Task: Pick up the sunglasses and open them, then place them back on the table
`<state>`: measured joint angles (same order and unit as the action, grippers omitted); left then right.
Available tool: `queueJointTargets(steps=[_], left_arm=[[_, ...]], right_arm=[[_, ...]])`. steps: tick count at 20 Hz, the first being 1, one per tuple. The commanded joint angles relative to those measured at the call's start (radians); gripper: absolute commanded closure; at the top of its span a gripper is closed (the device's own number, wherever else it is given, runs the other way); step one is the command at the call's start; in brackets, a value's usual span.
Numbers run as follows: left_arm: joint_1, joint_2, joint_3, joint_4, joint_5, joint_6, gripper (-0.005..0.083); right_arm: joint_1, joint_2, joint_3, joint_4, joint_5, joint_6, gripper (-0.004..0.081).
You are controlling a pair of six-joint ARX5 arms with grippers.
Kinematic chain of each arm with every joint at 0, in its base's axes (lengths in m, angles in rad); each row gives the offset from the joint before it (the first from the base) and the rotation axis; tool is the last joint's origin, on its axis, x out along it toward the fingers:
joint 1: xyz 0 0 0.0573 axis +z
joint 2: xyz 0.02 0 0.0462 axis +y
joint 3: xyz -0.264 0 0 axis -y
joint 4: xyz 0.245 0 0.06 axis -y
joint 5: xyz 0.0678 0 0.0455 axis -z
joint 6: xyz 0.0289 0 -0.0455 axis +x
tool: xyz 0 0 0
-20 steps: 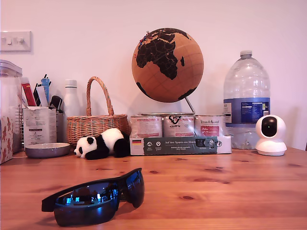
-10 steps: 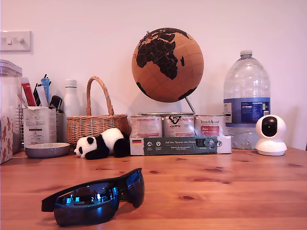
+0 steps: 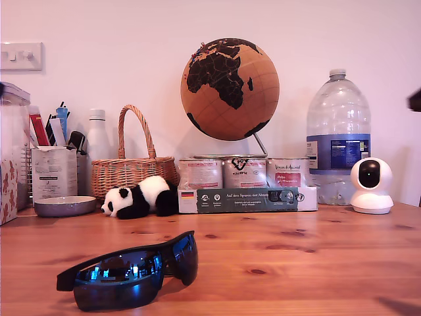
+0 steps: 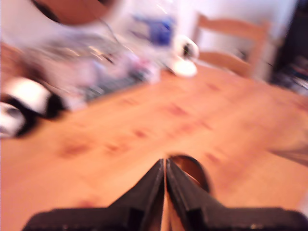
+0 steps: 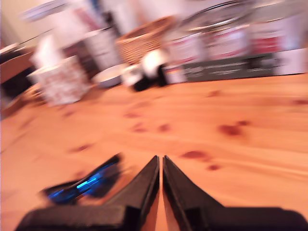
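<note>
The black sunglasses (image 3: 128, 270) with blue-mirrored lenses lie on the pine table (image 3: 296, 263) near its front edge, at the exterior view's left. The second wrist view shows them blurred (image 5: 86, 185), just beside and short of my second gripper (image 5: 160, 161). That gripper is shut, hovers over the wood and touches nothing. In the blurred first wrist view, my first gripper (image 4: 164, 166) is also shut with nothing in it, above bare table (image 4: 120, 139). A dark piece of an arm (image 3: 414, 100) shows at the exterior view's right edge.
Along the back stand a wicker basket (image 3: 128, 172), a panda toy (image 3: 141, 197), tins in a carton (image 3: 247, 187), a cork globe (image 3: 230, 89), a large water bottle (image 3: 337, 138) and a white camera (image 3: 371, 185). A pen holder (image 3: 54, 171) and grey dish (image 3: 64, 206) are at the exterior view's left.
A dark piece of an arm has come in at the exterior view's right edge, and a shadow now falls on the table at its bottom right. The sunglasses have not moved.
</note>
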<state>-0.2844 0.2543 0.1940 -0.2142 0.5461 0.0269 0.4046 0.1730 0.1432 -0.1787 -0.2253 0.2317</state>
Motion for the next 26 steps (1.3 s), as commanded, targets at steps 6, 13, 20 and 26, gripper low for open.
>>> queueJointTargets(steps=[6,13,20,26], left_arm=[[-0.196,0.261,0.227,-0.095,0.064,-0.113,0.0793],[-0.33,0.65,0.502,-0.266,0.043,-0.058,0.0746],[-0.372,0.915,0.623,-0.33,-0.108,0.016,0.0497],[-0.434,1.151,0.766,-0.431,-0.227,0.035,0.0479]], right_arm=[[0.13,0.105,0.006,0.003,0.06,0.0,0.0782],[0.161,0.166,0.006,0.005,0.08,-0.003,0.0782],[0.163,0.169,0.007,0.007,0.106,-0.004,0.0782],[0.163,0.169,0.007,0.01,0.109,-0.029,0.0782]])
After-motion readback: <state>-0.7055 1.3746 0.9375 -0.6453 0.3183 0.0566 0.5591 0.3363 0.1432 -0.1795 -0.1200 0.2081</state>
